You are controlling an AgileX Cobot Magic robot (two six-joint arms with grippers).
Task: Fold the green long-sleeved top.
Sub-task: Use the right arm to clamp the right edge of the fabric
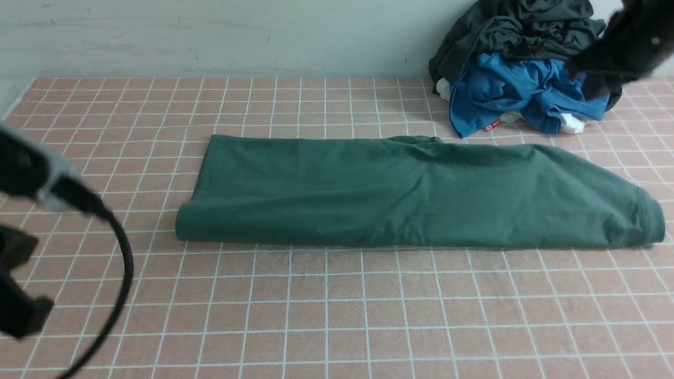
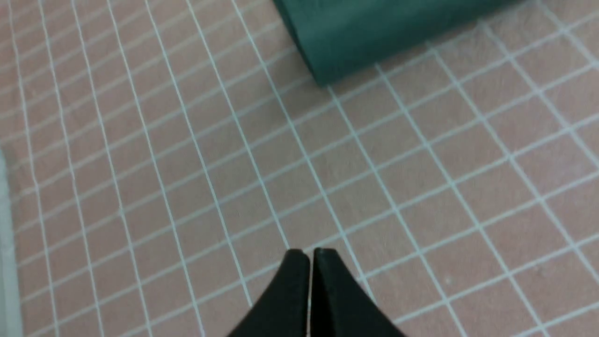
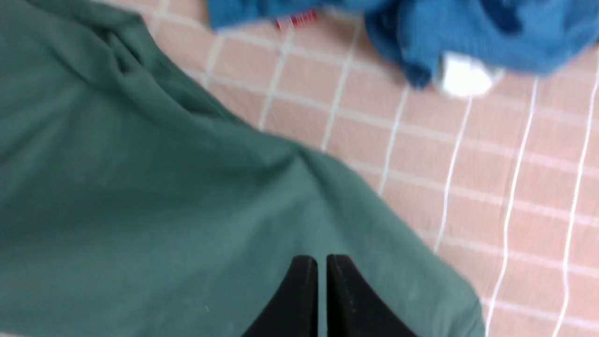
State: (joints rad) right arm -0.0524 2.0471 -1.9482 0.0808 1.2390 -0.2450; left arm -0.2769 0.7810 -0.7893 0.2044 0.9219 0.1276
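The green long-sleeved top (image 1: pixel 416 192) lies folded into a long flat band across the middle of the tiled table; sleeves, neck and logo are hidden. My left gripper (image 2: pixel 311 252) is shut and empty, held over bare tiles off the top's left end, whose near corner (image 2: pixel 374 32) shows in the left wrist view. My left arm (image 1: pixel 31 173) is a blur at the far left. My right gripper (image 3: pixel 322 257) is shut with nothing in it, held above the top's right part (image 3: pixel 164 210). My right arm (image 1: pixel 626 42) is raised at the back right.
A pile of clothes lies at the back right against the wall: a dark charcoal garment (image 1: pixel 516 26) on a bright blue one (image 1: pixel 505 89), also in the right wrist view (image 3: pixel 468 28). A black cable (image 1: pixel 124 263) hangs from my left arm.
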